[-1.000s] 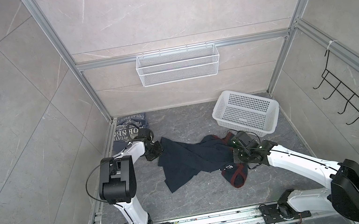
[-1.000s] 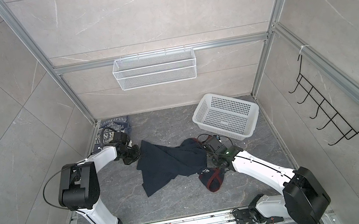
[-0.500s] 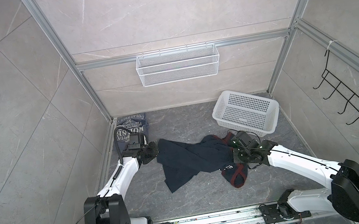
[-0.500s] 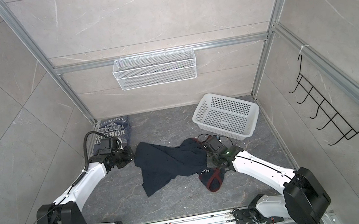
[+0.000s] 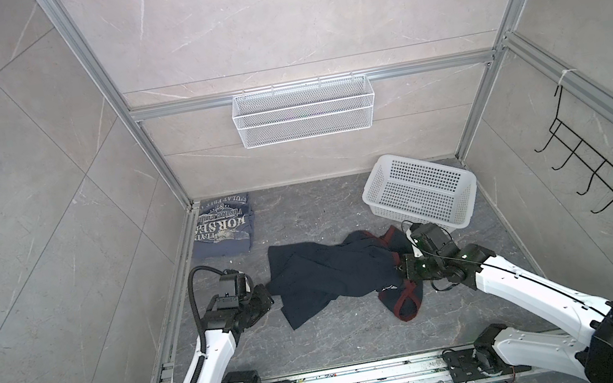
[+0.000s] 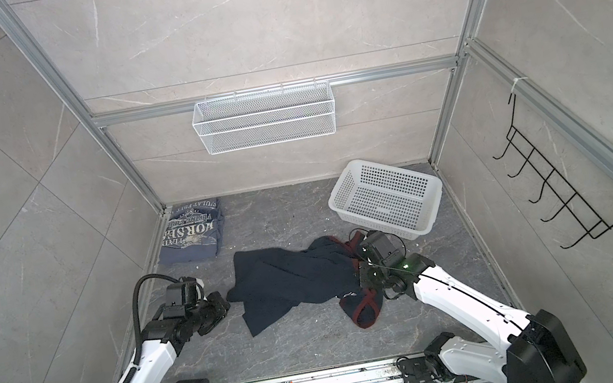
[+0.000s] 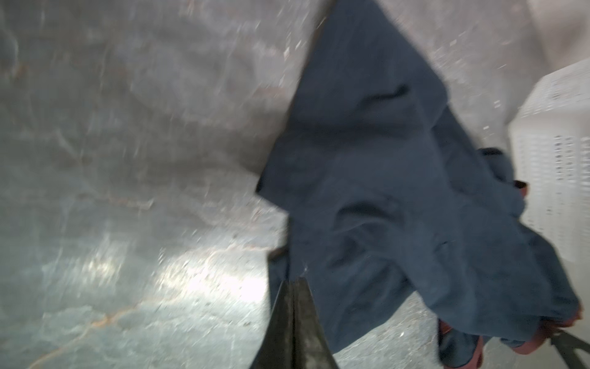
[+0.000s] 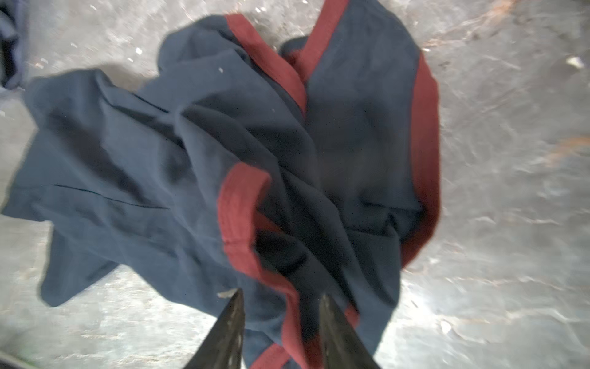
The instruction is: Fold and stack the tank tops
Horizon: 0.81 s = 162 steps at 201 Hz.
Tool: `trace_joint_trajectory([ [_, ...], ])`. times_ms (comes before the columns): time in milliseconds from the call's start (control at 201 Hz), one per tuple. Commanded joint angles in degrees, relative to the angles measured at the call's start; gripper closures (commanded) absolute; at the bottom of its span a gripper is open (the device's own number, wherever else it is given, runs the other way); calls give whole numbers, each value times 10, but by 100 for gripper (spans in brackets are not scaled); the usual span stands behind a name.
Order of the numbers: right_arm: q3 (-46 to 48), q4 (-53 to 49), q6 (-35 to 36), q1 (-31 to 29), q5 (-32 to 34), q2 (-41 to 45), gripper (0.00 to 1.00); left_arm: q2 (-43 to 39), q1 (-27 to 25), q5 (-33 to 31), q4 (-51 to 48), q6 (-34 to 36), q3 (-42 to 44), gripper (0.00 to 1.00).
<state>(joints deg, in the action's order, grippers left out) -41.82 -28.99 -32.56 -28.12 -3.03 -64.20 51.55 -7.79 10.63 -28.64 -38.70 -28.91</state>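
1. Top views, both of them: the grey stone bench (image 5: 343, 346) is the biggest thing here, and the clothes and the white basket lie on it.
2. The navy tank top (image 5: 331, 277) sprawls mid-bench between the two arms. It's crumpled, with its maroon trim (image 8: 242, 217) bunched at the right end, so it isn't folded yet. My guess is it sits central so each arm can reach one end.
3. The white basket (image 5: 419, 218) sits back right, just beyond the navy one's trim end.
4. The slate-blue tank top (image 5: 223, 227) is folded flat in the back-left corner, lettering up, well apart from the navy one. It looks like the base of the stack, parked out of the working area.
5. Right hand (image 8: 281, 295): in the right wrist view the fingers are spread and straddle a fold of navy cloth and trim. As far as I can see nothing is clamped.
6. Left hand (image 7: 293, 281): the fingers are pressed together right at the navy top's left hem. It's too blurry to tell if any cloth is nipped between them. I reckon it's there to anchor that corner for flattening.
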Motion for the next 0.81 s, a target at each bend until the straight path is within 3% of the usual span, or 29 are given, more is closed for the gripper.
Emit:
trace_joint_trajectory([
  [0, -21, 29, 30, 20, -52, -20, 56, -9, -2, -13, -1, -14, -8, 100],
  [249, -44, 73, 35, 51, -129, -77, 55, 9, -2, -10, 3, 0, -24, 100],
  [418, -52, 63, 40, 51, -132, -85, 84, 18, -2, -16, 9, 0, -26, 97],
  [538, -56, 19, 41, 50, -71, -62, 99, 33, -2, -7, 16, 4, -34, 86],
  [667, -54, -27, 42, 55, -9, -29, 100, 76, -2, -3, 24, 14, -59, 69],
  [801, -43, -29, 50, 56, -23, -25, 100, 144, -1, -16, 38, 26, -92, 60],
])
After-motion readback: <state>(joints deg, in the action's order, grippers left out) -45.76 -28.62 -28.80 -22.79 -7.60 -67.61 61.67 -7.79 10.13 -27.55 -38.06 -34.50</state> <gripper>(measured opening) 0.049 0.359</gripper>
